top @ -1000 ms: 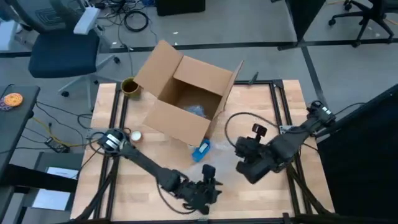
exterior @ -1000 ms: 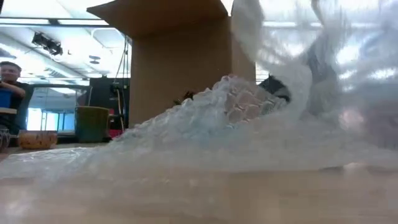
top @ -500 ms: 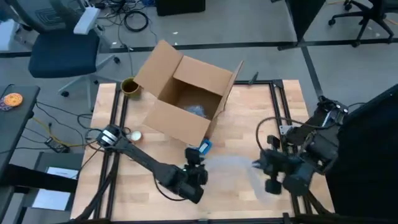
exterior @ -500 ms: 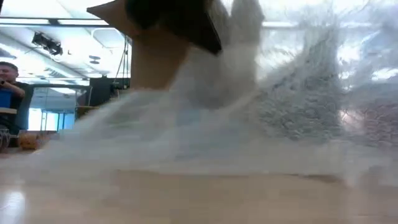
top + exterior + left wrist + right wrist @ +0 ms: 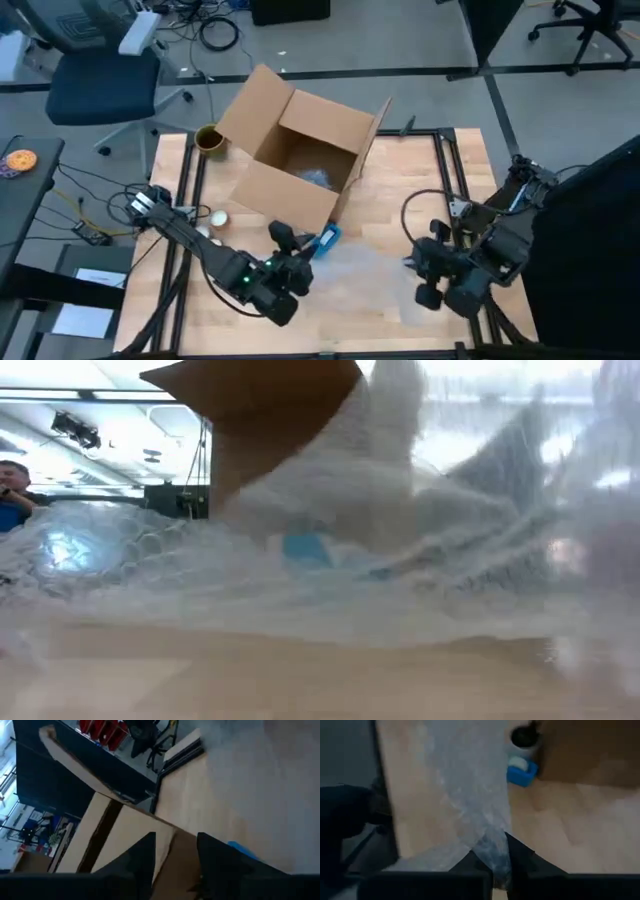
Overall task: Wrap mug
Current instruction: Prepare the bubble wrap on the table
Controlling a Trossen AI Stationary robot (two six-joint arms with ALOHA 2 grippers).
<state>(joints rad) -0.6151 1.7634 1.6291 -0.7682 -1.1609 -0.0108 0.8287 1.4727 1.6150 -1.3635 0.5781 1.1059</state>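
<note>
Pinching a corner of the bubble wrap (image 5: pixel 470 815), the right gripper (image 5: pixel 495 865) has both fingers closed on the sheet near the table's (image 5: pixel 420 170) right edge, and the film runs from it across the wood toward the blue tape holder (image 5: pixel 522 771). The left gripper (image 5: pixel 283 245) sits just in front of the box (image 5: pixel 300 160), close beside that holder; its fingers (image 5: pixel 140 862) stand slightly apart with nothing visibly between them, so it looks open. To do this step well, I judge the right arm should keep the sheet taut and low so that it lies flat, while the left takes the opposite edge rather than bunching it; the film is light and will drag or fold if pulled too fast. No mug is clearly on the sheet. The only mug-like thing is an olive cup (image 5: pixel 207 138) at the table's far left corner, well apart from both grippers, and it has yet to be brought over. The box stands open with something pale and crumpled inside, possibly more wrap. A small white round thing (image 5: pixel 217 217) lies near the left arm.
</note>
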